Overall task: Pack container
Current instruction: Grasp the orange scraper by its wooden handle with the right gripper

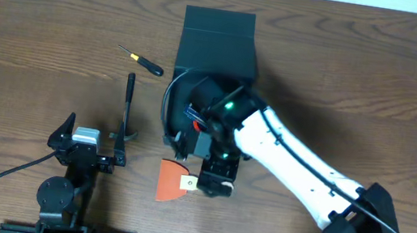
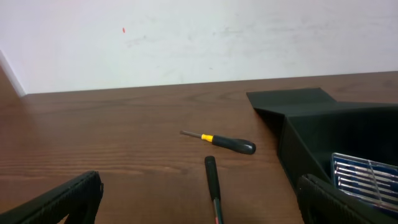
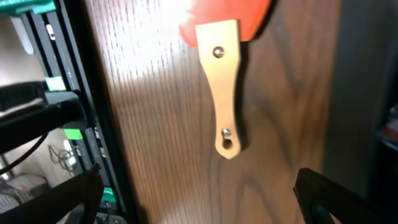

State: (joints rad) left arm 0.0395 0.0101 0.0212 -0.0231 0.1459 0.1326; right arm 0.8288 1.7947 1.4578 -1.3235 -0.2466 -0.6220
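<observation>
The container (image 1: pixel 216 48) is a dark box at the table's middle, open, with its flap lid folded back at the far side. It also shows at the right of the left wrist view (image 2: pixel 329 134), with a clear case of metal bits (image 2: pixel 367 177) inside. My right gripper (image 1: pixel 215 183) is open and empty in front of the box, above the table. The wooden handle (image 3: pixel 222 87) of an orange scraper (image 1: pixel 171 181) lies just ahead of its jaws (image 3: pixel 199 205). My left gripper (image 1: pixel 85 148) is open and empty at the front left (image 2: pixel 205 214).
A black-handled screwdriver with a yellow band (image 1: pixel 141 60) (image 2: pixel 224 142) lies left of the box. A long black-handled tool (image 1: pixel 128 109) (image 2: pixel 212 180) lies in front of my left gripper. The black rail with green clips (image 3: pixel 68 93) runs along the table's front edge.
</observation>
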